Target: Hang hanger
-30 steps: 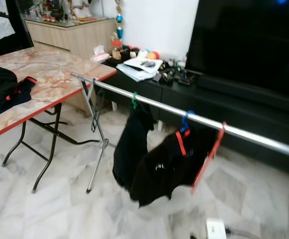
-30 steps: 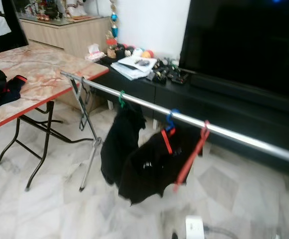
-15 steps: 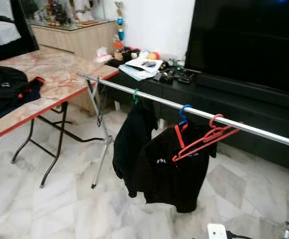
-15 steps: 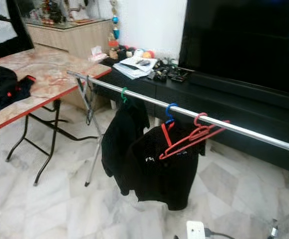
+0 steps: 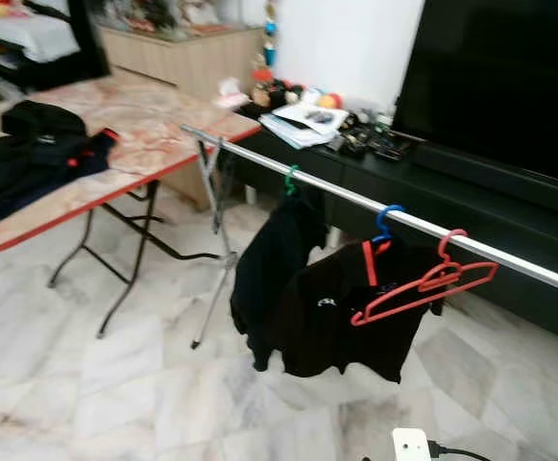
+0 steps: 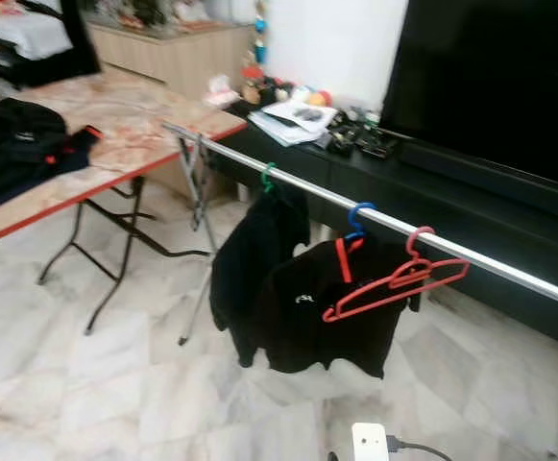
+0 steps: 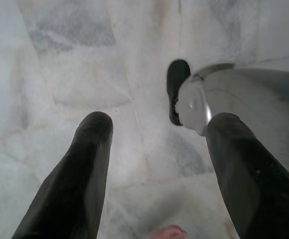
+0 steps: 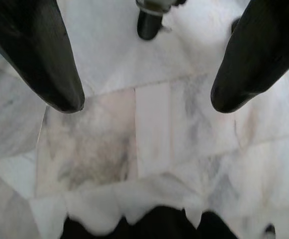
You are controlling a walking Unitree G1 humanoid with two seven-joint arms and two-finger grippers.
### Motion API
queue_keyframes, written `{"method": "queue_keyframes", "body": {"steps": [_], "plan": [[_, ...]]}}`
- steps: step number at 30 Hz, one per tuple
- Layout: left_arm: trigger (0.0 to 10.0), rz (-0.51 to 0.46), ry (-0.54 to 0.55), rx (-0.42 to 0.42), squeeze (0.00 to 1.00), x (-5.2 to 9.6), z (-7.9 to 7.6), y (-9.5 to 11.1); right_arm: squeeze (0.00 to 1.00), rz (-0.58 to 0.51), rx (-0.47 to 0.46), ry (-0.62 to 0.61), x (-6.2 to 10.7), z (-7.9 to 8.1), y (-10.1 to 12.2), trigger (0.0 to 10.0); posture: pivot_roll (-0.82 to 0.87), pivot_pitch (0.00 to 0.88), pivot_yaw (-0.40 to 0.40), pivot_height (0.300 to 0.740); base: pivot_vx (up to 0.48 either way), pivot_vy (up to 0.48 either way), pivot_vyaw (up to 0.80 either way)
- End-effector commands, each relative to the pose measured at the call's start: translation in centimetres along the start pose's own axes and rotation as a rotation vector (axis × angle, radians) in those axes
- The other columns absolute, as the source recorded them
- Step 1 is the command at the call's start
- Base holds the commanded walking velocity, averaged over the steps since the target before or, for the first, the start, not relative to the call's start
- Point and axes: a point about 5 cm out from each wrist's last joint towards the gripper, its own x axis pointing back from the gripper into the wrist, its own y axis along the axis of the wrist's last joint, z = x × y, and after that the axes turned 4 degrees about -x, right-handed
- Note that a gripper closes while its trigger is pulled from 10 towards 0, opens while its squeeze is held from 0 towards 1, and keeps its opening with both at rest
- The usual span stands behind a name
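We find the red hanger [image 5: 424, 288] empty and hooked over the silver rail [image 5: 509, 261] of a clothes rack, tilted, just beside a blue hanger [image 5: 385, 223] that carries a black garment [image 5: 341, 322]. Farther along the rail a green hanger [image 5: 289, 180] holds a second black garment [image 5: 277, 269]; the two garments overlap. Both arms hang low over the marble floor [image 5: 86, 384]: the left pincer [image 7: 156, 149] has its two black fingers spread wide with nothing between them, and the right pincer [image 8: 146, 104] is likewise spread wide and holds nothing — pale floor tiles show through both gaps. To the robot's left stands a folding table [image 5: 154, 130] with a red edge, carrying dark clothing [image 5: 29, 158]. Behind the rail runs a low black cabinet [image 5: 509, 216] bearing papers [image 5: 307, 120] and small clutter, with a large dark screen [image 5: 509, 77] above it. A white plug block [image 5: 411, 445] lies on the floor near the rack.
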Motion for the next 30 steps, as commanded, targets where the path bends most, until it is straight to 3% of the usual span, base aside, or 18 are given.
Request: {"method": "queue_keyframes", "body": {"steps": [1,15,30], "plan": [[10.0,0.002,-0.002,-0.015,0.00,0.0,0.0,0.0,0.00,0.021,-0.029,-0.007,0.1,-0.1,-0.5,10.0,0.09,0.000,-0.018,0.740,0.000,0.000,0.00],[10.0,-0.011,0.015,-0.074,0.00,-0.1,0.3,1.0,0.00,0.009,-0.135,-0.006,-0.2,0.0,0.6,10.0,0.09,0.000,0.003,0.740,0.000,0.000,0.00],[10.0,-0.004,0.034,-0.028,0.00,-0.1,-0.2,0.7,0.00,0.026,-0.197,-0.051,0.0,-1.3,0.1,10.0,0.10,0.000,-0.036,0.740,0.000,0.000,0.00]]}}
